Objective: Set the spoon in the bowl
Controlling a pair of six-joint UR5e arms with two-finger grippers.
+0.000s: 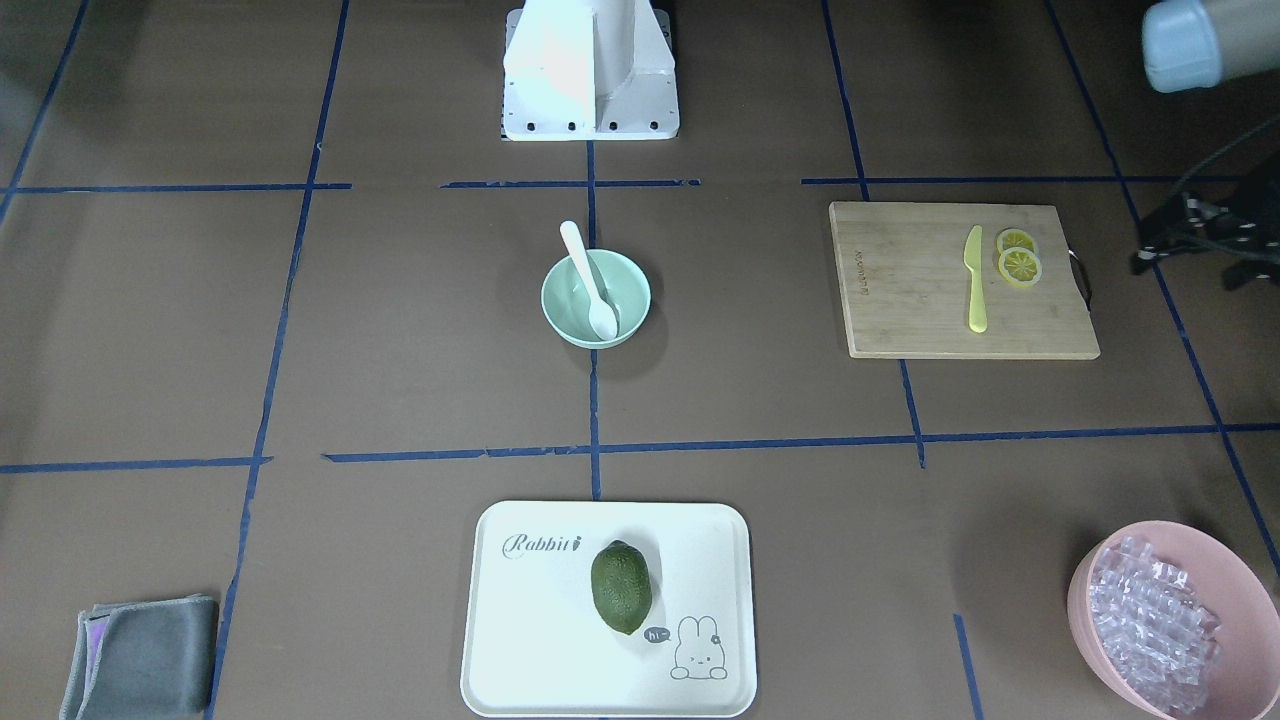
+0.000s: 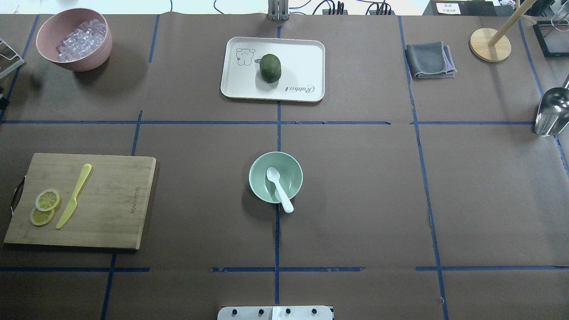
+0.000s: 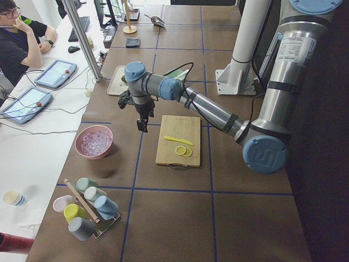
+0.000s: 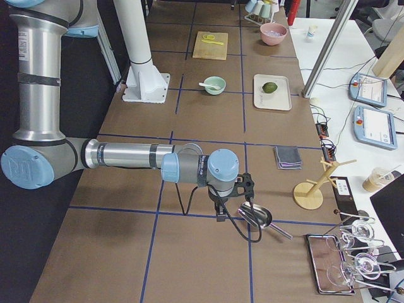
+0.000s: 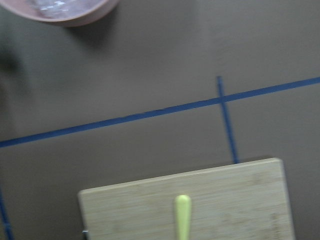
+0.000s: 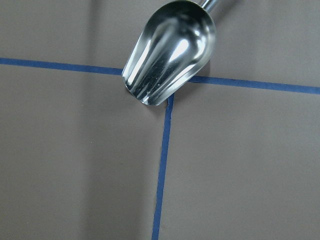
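The spoon (image 2: pixel 278 187) sits in the bowl (image 2: pixel 294 174)

Our left gripper (image 3: pixel 143 124) hangs beside the cutting board (image 3: pixel 170 148), right gripper (image 4: pixel 221 213) by the metal scoop (image 4: pixel 256 216); both are spread. The bowl stands well apart from both; we judge nothing left

The small bowl (image 2: pixel 291 171) sits mid-table, straight ahead of the robot's base. The spoon (image 2: pixel 278 188) lies in it, scoop inside, with the handle over the near rim toward the robot. Beyond the bowl lies a tray (image 2: pixel 302 58) with a fruit (image 2: pixel 270 68) on it. On the robot's left, a cutting board (image 2: pixel 111 200) bears a knife (image 2: pixel 74 196) with lemon slices (image 2: pixel 44 207) just beside it. A big bowl (image 2: pixel 84 60) stands far left and a cloth (image 2: pixel 430 60) far right.
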